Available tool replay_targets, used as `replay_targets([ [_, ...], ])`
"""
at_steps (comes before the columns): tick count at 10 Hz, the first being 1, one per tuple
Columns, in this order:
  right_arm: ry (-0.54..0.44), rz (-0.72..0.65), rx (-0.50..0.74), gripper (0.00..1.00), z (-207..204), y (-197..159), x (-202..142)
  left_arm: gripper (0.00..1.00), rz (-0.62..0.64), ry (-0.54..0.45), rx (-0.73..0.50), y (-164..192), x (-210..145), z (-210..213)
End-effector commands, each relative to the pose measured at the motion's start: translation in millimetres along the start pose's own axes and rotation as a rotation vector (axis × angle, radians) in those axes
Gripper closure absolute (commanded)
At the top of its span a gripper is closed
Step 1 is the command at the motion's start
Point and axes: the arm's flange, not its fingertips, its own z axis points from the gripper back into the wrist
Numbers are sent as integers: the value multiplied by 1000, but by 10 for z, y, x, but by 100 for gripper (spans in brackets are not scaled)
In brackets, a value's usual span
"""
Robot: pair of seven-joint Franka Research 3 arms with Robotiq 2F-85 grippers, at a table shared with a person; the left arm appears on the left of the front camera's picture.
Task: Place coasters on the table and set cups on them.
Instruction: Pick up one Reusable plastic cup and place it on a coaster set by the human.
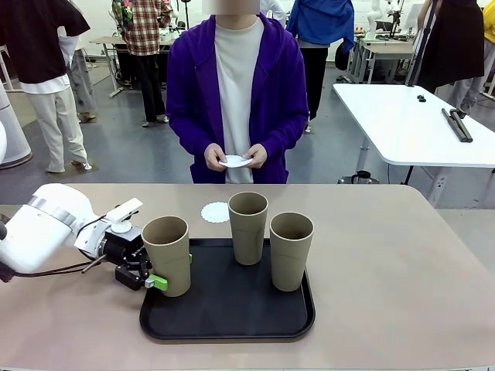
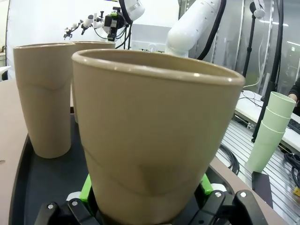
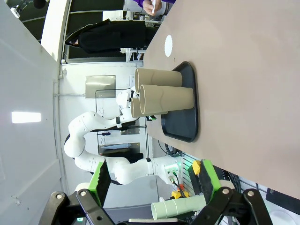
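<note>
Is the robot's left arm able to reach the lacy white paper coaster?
Probably yes: the coaster lies bare just beyond the black tray, nothing between, though the left gripper is shut on a tall tan cup.

Left wrist view: the gripped matte khaki-tan tapered tumbler (image 2: 154, 140) runs off the bottom edge. It covers most of the green pads (image 2: 86, 186) of the left hand (image 2: 145, 201) and all but a rim sliver of the rearmost tumbler (image 2: 93, 45). Front view: the far finger of that hand (image 1: 168, 275) lies behind the tumbler (image 1: 168, 255). The number of white lacy paper doilies (image 1: 236, 161) in the person's hands (image 1: 216, 157) is too small to tell. Right wrist view: the right hand (image 3: 153, 171) is cropped below.
</note>
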Motion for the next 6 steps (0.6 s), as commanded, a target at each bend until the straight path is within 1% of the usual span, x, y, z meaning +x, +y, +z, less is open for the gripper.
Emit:
replay_targets([
  [1, -1, 0, 12, 0, 2, -4, 3, 60, -45, 22, -26, 16, -20, -10],
  [2, -1, 0, 12, 0, 2, -4, 3, 59, -50, 10, -20, 7, 4, 9],
  [3, -1, 0, 12, 0, 2, -4, 3, 100, -55, 11, -13, -20, 30, 17],
  [4, -1, 0, 12, 0, 2, -4, 3, 62, -58, 16, -8, -45, 96, 14],
  [5, -1, 0, 12, 0, 2, -4, 3, 100, -60, 19, 12, -84, 202, 2],
  [6, -1, 0, 12, 0, 2, -4, 3, 100, -31, 20, 50, -128, 389, -22],
])
